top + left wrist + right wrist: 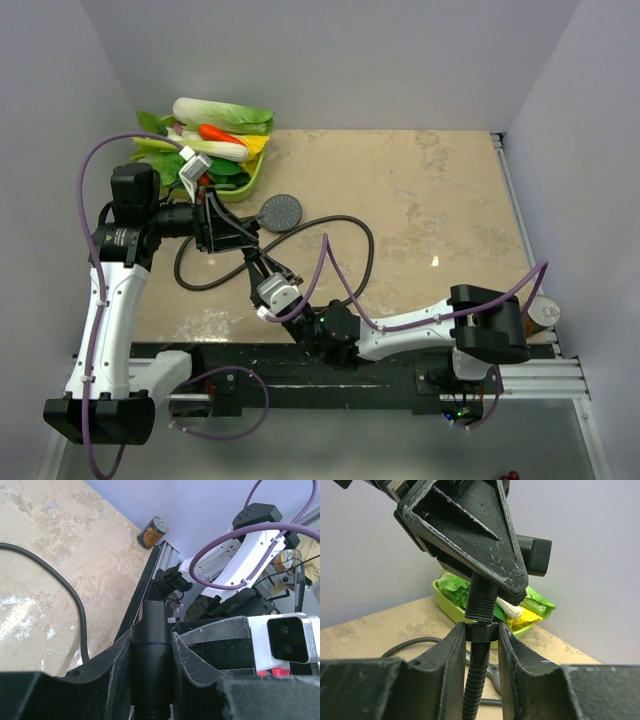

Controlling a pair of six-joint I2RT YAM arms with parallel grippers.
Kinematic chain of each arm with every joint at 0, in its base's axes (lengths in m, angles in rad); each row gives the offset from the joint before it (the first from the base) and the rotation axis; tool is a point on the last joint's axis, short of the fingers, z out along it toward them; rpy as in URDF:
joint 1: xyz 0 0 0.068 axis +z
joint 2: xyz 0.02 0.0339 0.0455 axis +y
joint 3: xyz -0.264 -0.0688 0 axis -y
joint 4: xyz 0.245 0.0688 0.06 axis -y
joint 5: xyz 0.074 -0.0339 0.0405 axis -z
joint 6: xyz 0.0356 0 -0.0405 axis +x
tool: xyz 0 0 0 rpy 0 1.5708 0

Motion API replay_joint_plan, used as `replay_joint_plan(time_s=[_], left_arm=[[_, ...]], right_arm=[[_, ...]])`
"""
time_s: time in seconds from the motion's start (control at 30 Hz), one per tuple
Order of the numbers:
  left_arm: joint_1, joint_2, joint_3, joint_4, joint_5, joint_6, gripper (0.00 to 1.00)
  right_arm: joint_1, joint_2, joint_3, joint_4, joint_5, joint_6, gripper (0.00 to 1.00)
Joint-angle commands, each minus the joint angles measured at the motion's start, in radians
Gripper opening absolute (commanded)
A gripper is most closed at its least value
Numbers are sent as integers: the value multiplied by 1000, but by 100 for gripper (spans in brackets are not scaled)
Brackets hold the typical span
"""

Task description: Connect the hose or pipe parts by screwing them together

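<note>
Printed label on the tin can, orange and dark, lettering too small to read; stands beside the ribbed aluminium rail at the table's right edge.

Jaws of the left gripper closed on a short pipe piece, clamping it between 2 matte black fingers, scuffed and scratched pale at the edges. Piece smooth, black, cylindrical, ringed by 1 thin blue line, ending in a coarse screw thread. Shower head's round dark grey face, dotted with spray holes, seen from above just beyond that gripper, on the tan marbled table.

Jaws of the right gripper closed on the hose, pinching its glossy black end nut between 2 worn black fingers. Nut directly under the pipe piece's thread, thread's lower end meeting the nut's top; how far screwed in, impossible to tell. Below the nut, hose thin, dark, finely ribbed like a spring; rest of it lying in loose loops on the tabletop in front of the arms.

Behind the joint, a lime-green plastic tray holding leafy greens and 1 yellow piece. Glossy purple cables draped along the white arm shells.
</note>
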Motion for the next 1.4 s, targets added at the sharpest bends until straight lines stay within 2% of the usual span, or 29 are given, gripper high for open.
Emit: replay_joint_plan(time_s=[0.0, 0.7, 1.13, 1.23, 1.37], left_arm=[[4, -5, 21, -12, 29, 16, 0], [7, -6, 18, -31, 24, 53, 0], [7, -14, 16, -8, 38, 25, 0], [7, -16, 19, 21, 51, 4, 0], [7, -12, 25, 15, 85, 17, 0]], right_arm=[[-4, -46, 43, 553, -42, 18, 0], [-5, -61, 48, 553, -84, 128, 0], [-39, -27, 122, 558, -105, 96, 0], [-57, -27, 132, 558, -124, 133, 0], [-91, -66, 96, 558, -133, 283, 0]])
